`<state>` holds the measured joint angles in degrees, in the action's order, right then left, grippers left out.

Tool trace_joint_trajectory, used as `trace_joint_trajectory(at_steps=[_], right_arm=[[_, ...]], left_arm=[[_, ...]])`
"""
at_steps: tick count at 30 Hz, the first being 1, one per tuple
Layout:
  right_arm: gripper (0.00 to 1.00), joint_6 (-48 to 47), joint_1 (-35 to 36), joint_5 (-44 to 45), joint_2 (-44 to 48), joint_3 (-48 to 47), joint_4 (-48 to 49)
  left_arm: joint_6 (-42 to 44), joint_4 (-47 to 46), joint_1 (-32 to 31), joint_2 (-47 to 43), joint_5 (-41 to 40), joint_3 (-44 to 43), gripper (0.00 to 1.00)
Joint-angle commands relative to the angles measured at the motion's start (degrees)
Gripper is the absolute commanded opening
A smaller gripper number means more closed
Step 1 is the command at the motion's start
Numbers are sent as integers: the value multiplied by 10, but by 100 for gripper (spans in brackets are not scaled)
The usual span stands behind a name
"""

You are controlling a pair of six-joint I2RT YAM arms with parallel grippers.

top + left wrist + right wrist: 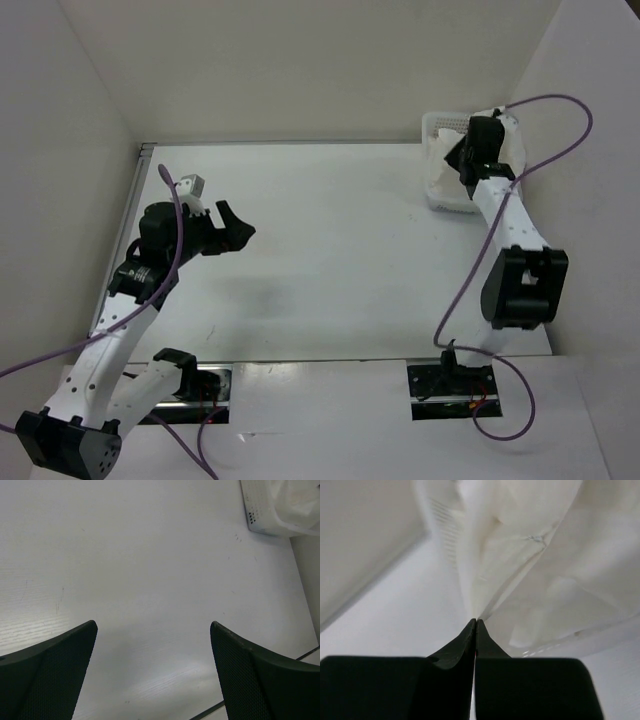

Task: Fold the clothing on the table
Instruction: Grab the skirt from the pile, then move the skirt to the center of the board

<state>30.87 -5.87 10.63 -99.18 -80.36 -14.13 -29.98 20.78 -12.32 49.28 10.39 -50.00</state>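
Note:
My right gripper [461, 162] reaches over the white mesh basket [437, 122] at the table's far right corner. In the right wrist view its jaws [476, 621] are pressed together, pinching a fold of the white cloth [530, 570] that rises from the heap in the basket. The clothing as a spread garment is out of view; the only fabric I see is this heap. My left gripper [228, 232] hovers over the left side of the table [340, 260], and in its wrist view the gripper [153, 624] stands wide open over bare tabletop with nothing between its fingers.
The basket [256, 511] with its cloth [296, 500] sits against the right wall. White walls close the table on the left, back and right. A purple cable [560, 110] loops above the right arm. Both arm bases sit at the near edge.

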Motion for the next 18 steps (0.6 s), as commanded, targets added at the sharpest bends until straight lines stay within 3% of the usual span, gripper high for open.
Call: trace_joint_trajectory(at_steps=[1, 4, 7, 10, 14, 18], right_arm=[[0, -62, 80, 14, 169, -72, 51], [0, -93, 127, -64, 199, -130, 3], [0, -108, 157, -155, 199, -251, -81], [0, -120, 176, -229, 231, -291, -122], [0, -94, 176, -242, 296, -216, -128], [0, -72, 176, -291, 329, -64, -143]], left_arm=[[8, -25, -2, -9, 10, 2, 100], [3, -30, -2, -9, 16, 7, 100], [3, -30, -7, -15, 16, 7, 100], [3, -30, -7, -20, 16, 7, 100], [3, -35, -7, -25, 16, 12, 100], [3, -35, -7, -25, 21, 12, 100]])
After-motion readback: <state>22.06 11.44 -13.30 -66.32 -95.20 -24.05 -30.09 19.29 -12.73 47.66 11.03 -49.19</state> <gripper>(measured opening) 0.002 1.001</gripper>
